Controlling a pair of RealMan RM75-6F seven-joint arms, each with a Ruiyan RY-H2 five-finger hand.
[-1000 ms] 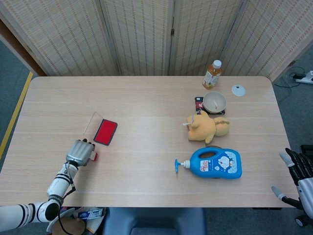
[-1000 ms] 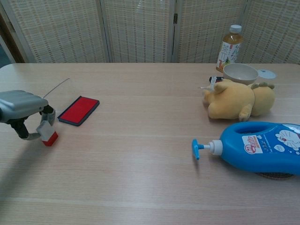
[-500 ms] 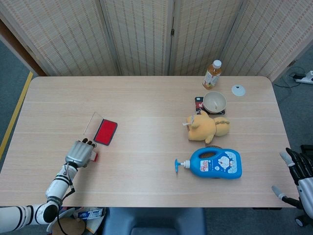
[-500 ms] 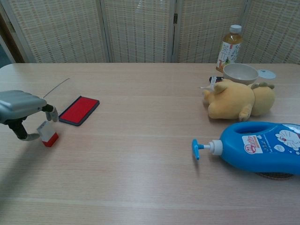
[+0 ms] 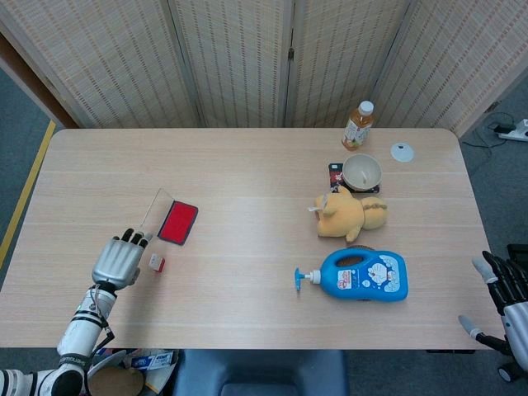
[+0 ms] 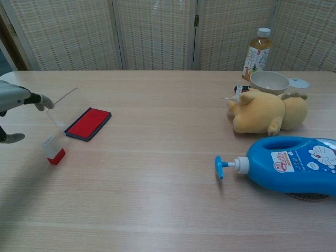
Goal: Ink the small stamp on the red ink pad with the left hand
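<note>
The small stamp, white on top with a red base, stands upright on the table by itself. The red ink pad lies open just beyond it, its clear lid tilted up on the far left side. My left hand hovers a little to the left of the stamp, fingers spread, holding nothing. My right hand shows at the lower right edge in the head view, off the table, fingers apart and empty.
On the right side lie a blue pump bottle on its side, a yellow plush toy, a bowl, a tea bottle and a white cap. A folding screen stands behind the table.
My left hand has let go of the small stamp and risen straight up, opening its fingers. The stamp stays standing on the table.
</note>
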